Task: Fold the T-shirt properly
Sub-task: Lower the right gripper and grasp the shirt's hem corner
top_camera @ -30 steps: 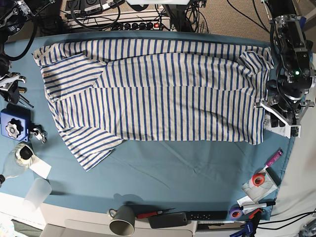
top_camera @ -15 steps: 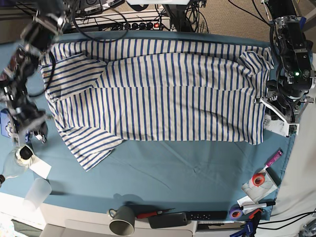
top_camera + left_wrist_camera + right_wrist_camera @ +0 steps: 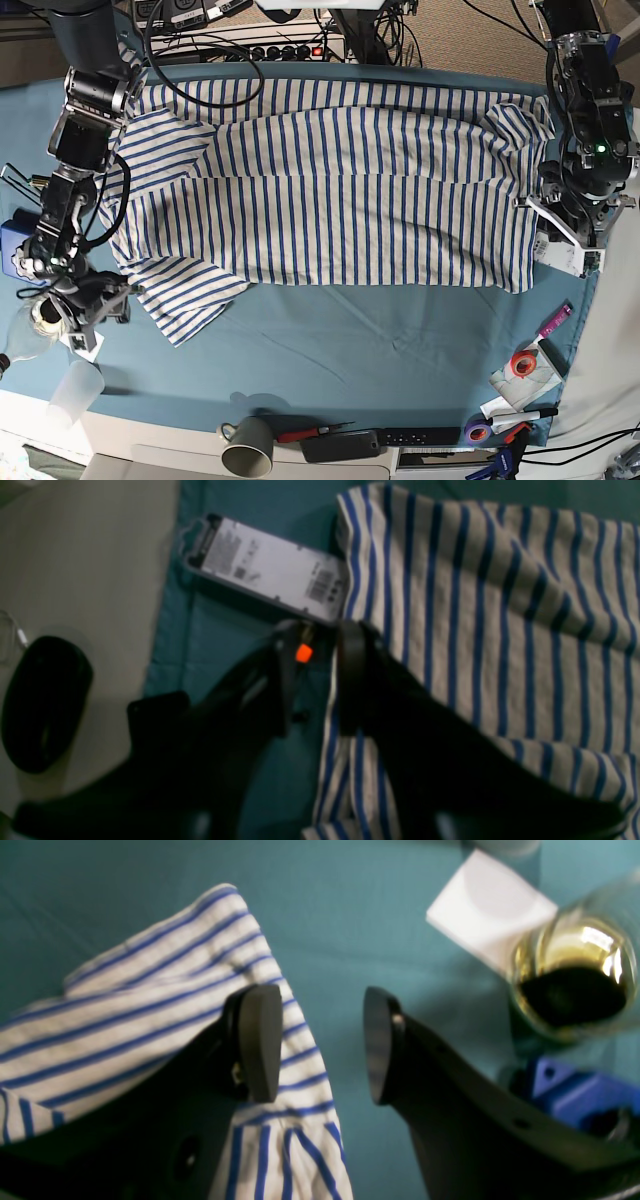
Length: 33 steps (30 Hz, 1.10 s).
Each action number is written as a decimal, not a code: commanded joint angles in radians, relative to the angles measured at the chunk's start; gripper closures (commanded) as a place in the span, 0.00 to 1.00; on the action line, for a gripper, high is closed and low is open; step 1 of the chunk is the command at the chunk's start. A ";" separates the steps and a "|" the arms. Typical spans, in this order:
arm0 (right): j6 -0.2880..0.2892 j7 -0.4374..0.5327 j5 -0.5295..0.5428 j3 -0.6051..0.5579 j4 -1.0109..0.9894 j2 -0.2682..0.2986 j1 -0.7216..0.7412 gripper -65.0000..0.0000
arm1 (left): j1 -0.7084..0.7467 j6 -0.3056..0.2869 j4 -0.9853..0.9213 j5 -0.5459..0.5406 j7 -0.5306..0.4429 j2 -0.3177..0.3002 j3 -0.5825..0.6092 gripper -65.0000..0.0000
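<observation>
T-shirt (image 3: 340,185): spread flat across the teal surface (image 3: 400,330), sleeve at its left end.
Right claw (image 3: 320,1042): pads wide apart, nothing between them, hovering at the sleeve's edge.
Left claw (image 3: 320,672): narrow gap, straddling the shirt's hem beside a labelled box (image 3: 270,570); grip unclear.

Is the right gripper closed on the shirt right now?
No, the right gripper is open, one pad above the shirt, nothing pinched.
</observation>
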 commanded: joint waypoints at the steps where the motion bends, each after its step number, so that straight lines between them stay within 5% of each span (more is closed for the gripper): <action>1: -0.037 0.039 -0.008 -0.010 0.016 0.017 0.034 0.58 | -0.002 -0.003 0.014 0.000 -0.016 -0.011 -0.006 0.76; 4: -0.132 0.068 -0.052 -0.042 0.014 0.016 0.048 0.58 | 0.014 -0.018 0.014 -0.003 -0.015 -0.011 -0.006 0.76; 15: -0.132 0.162 -0.062 -0.094 -0.388 0.017 0.205 0.58 | 0.017 -0.018 0.014 -0.003 -0.015 -0.011 -0.006 0.76; 33: -0.103 0.182 -0.079 -0.094 -0.449 -0.025 0.201 0.61 | 0.016 -0.018 0.014 -0.003 -0.016 -0.011 -0.006 0.76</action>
